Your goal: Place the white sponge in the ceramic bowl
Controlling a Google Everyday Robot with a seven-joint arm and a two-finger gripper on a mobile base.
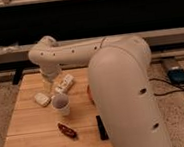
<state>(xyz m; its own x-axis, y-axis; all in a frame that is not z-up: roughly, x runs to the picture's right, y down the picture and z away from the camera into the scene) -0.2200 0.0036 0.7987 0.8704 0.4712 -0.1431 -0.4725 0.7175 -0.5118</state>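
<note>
The white sponge (42, 99) lies on the left part of the wooden table (32, 130), just left of the white cup (61, 104). My gripper (48, 85) hangs down from the arm's bend over the table's back left, right above and behind the sponge. The ceramic bowl (89, 94) is almost wholly hidden behind my big arm body; only an orange-red sliver shows at the arm's left edge, right of the cup.
A longer whitish object with dark marks (65, 84) lies behind the cup. A red object (67, 130) and a black bar-shaped device (100, 128) lie near the front edge. Cables and a dark box (177, 75) are on the floor at right.
</note>
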